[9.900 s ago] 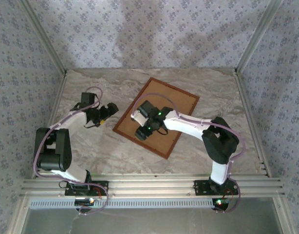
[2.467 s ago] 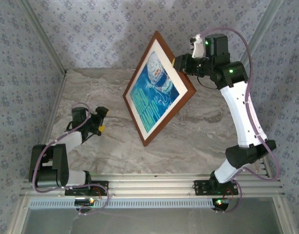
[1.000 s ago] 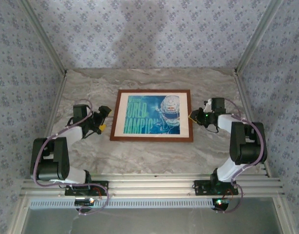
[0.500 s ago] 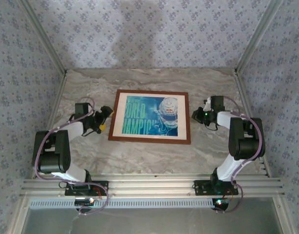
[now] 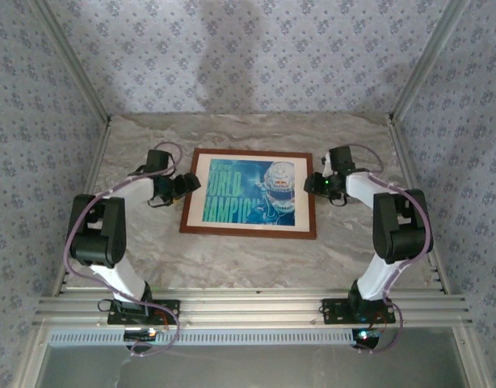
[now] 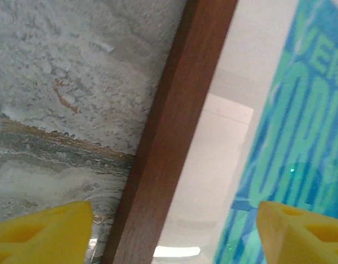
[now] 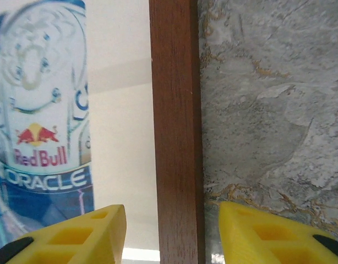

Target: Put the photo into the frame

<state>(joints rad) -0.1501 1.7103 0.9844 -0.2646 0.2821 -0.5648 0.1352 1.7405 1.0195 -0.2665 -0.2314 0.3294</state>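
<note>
top external view: the frame (image 5: 248, 233) lies flat and face up on the counter (image 5: 232, 267), with the photo (image 5: 252, 191) already inside it, bordered by a cream mat (image 5: 196, 206). the left end effector (image 5: 182, 184) sits at the frame's left rail and the right end effector (image 5: 311, 184) at its right rail. left wrist view: two yellow fingertips (image 6: 42, 236) stand wide apart, one outside the frame's rail over the counter, the other over the photo, with nothing clamped. right wrist view: the yellow fingertips (image 7: 75, 236) straddle the frame's right rail with a gap on each side, parted and holding nothing. the insertion looks done, and the step in hand seems to be squaring the frame. the next move likely calls for closing both grippers on the frame's side rails to shift it.
</note>
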